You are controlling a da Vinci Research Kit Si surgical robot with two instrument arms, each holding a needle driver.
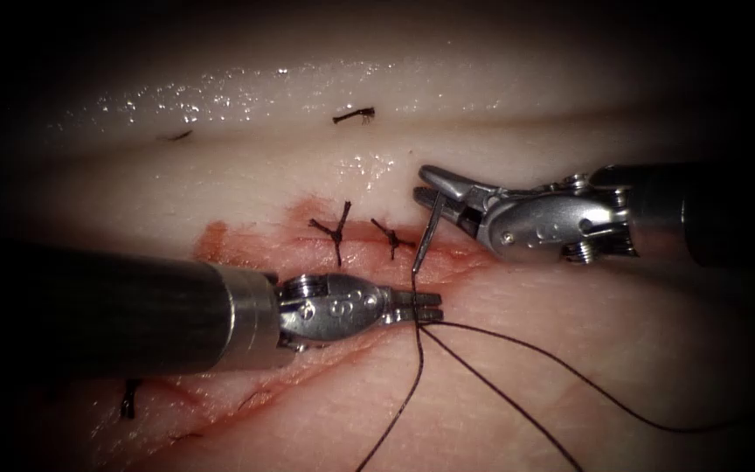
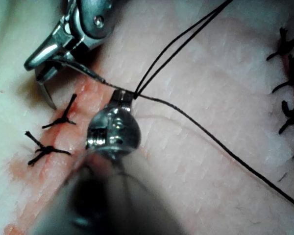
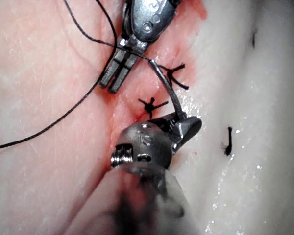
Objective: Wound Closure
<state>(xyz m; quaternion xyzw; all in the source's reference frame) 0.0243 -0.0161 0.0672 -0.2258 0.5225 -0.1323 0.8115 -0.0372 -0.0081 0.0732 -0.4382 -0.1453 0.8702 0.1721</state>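
Presently the needle [image 1: 427,236] is being held by the right tool [image 1: 437,194] partway along its curve, with the fingers [image 1: 444,182] closed on it; one part of its body is hanging down toward the cut [image 1: 447,255], just right of the two finished stitches [image 1: 335,231]. Whether its lower end is touching the tissue [image 1: 570,385] cannot be told; from the right wrist view it appears to be lying free above the tissue rather than buried in it. The thread [image 1: 517,345] is being run from the needle's lower end past the left tool [image 1: 428,304], whose fingers [image 1: 421,300] are looking nearly closed, apparently on the thread right where it meets the needle, though the hold is not being shown plainly. From there two dark strands are being trailed down and to the right over the tissue.

As a judgement, care is being called for in keeping the needle squarely clamped so that it is not being twisted, and in keeping the strands slack and untangled. Room is being limited on the left by the knotted stitches and between the two tool tips, which are standing near each other; open tissue is being offered to the right of the cut, where the thread is lying. Cut ends of thread [image 1: 353,114] are lying well apart, farther up.
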